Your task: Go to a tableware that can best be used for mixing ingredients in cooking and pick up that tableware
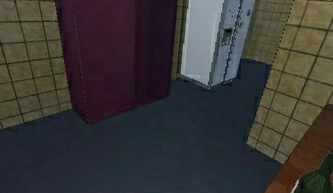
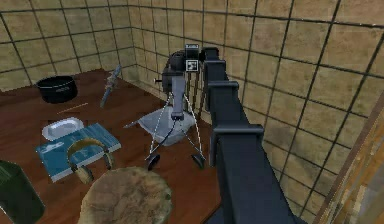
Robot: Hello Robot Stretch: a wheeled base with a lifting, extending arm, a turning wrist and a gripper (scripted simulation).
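Beyond the tan round lump [image 2: 125, 198] on the surface [image 2: 22, 118], the pale bowl-like dish [image 2: 165, 125] lies at the tip of the arm [image 2: 235, 140], probably light, rigid and slick, so we would take it by the rim, though we cannot tell how the jaws stand or whether they hold anything.

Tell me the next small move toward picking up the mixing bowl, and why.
Probably shift the end effector toward the arm side view's left, to the dark bowl. It hangs near a pale flat thing on the wooden table, well right of the bowl, so it does not seem lined up for a grasp.
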